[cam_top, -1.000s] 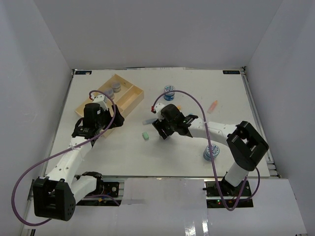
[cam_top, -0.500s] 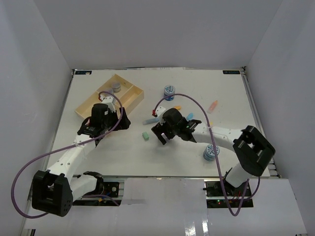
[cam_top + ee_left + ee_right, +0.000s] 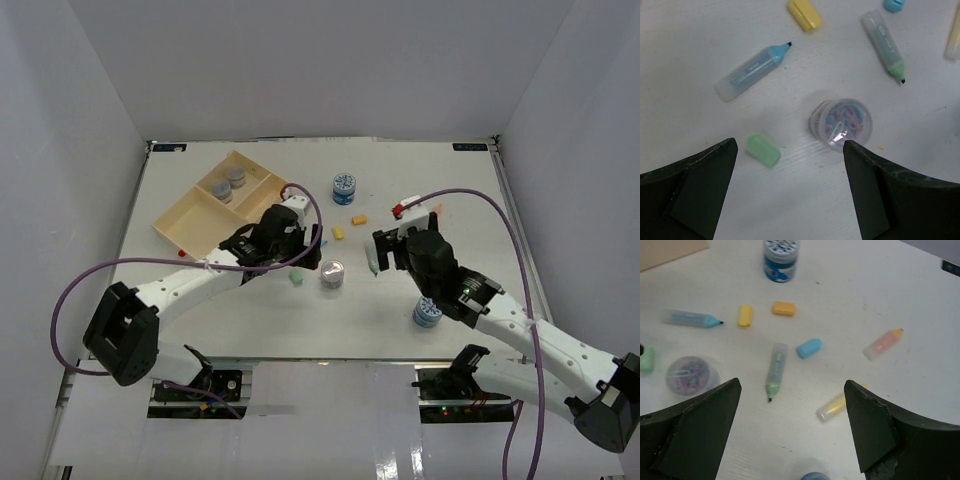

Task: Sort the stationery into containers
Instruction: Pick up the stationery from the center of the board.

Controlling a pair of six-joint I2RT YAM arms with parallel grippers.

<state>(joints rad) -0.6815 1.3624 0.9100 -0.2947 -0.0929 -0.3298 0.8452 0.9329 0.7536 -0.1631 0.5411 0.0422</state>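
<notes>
The clip tub stands loose on the table, and the left gripper, spread and empty, has swung toward it from the tray, making it the probable next pick; the right gripper, also spread, has withdrawn.

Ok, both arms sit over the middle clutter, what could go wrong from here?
The left gripper and right gripper both hang open near the clip tub; they might collide reaching in.
The green cap lies beside the tub and could get knocked away.
The blue marker is uncapped; its tip may smear the table.
</notes>
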